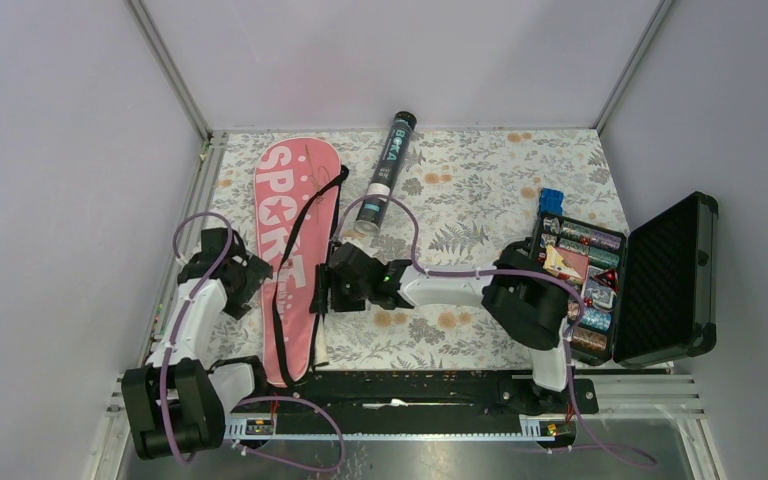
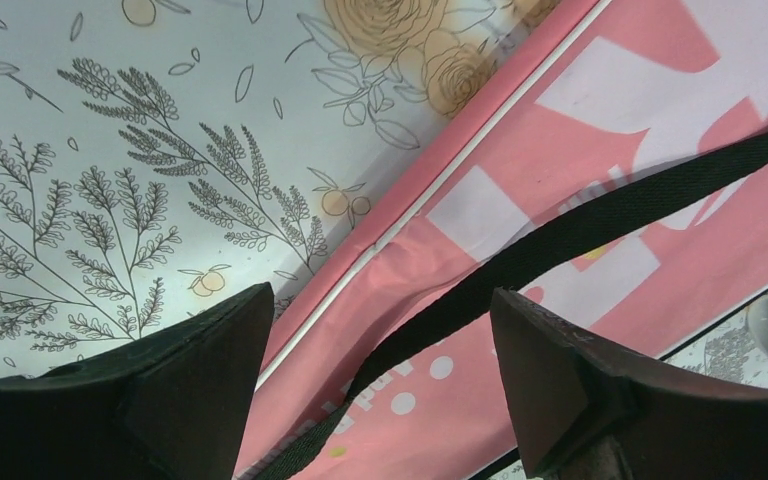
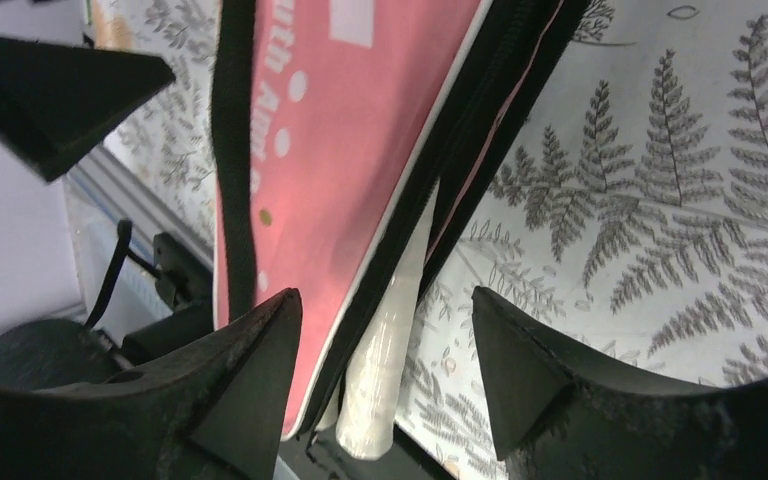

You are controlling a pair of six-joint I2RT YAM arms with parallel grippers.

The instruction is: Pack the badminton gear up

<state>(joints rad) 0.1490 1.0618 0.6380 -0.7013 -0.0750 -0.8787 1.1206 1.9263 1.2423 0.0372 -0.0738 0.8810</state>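
Note:
The long pink "SPORT" bag (image 1: 290, 260) lies lengthwise on the left half of the table, its black strap (image 1: 305, 235) across it. A cream racket handle (image 3: 385, 370) sticks out of the bag's open black zipper edge at the near end; the racket frames are hidden inside. The black tube with teal print (image 1: 388, 172) lies to the right of the bag's far half. My left gripper (image 1: 245, 275) is open over the bag's left edge (image 2: 380, 290). My right gripper (image 1: 325, 290) is open at the bag's right edge, straddling the handle (image 3: 385, 330). No shuttlecocks are in view.
An open black case (image 1: 660, 280) holding patterned rolls stands at the right edge, with a small blue toy (image 1: 551, 201) just behind it. The floral cloth (image 1: 480, 200) covers the table. Metal rails run along the left and near edges.

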